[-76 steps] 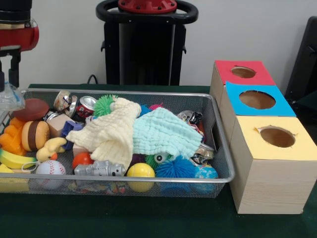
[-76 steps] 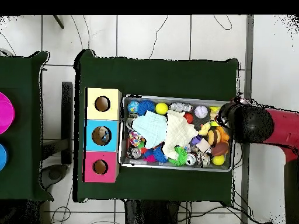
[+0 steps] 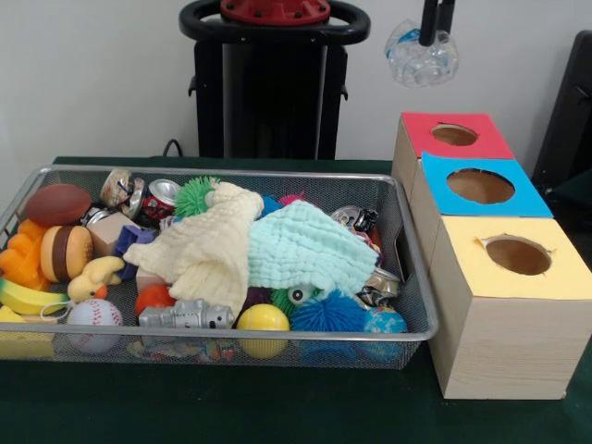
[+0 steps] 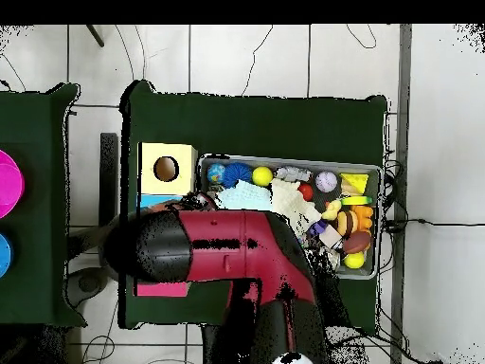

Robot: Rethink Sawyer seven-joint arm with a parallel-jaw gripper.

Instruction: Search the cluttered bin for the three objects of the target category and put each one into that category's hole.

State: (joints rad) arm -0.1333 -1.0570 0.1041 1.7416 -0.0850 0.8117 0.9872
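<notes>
The silver wire-mesh bin lies on the green table, full of toys and two cloths; it also shows in the overhead view. The hole in the red paper top is on the farthest of three pale wooden boxes, right of the bin. My gripper hangs at the top edge, above and a little left of that hole. It is shut on a clear crumpled plastic item with blue marks. In the overhead view my red arm hides the gripper and the red-topped hole.
The blue-topped hole and yellow-topped hole are nearer the camera. A cream cloth and a mint cloth cover the bin's middle. Balls, a toy burger, a banana and crushed cans lie around them.
</notes>
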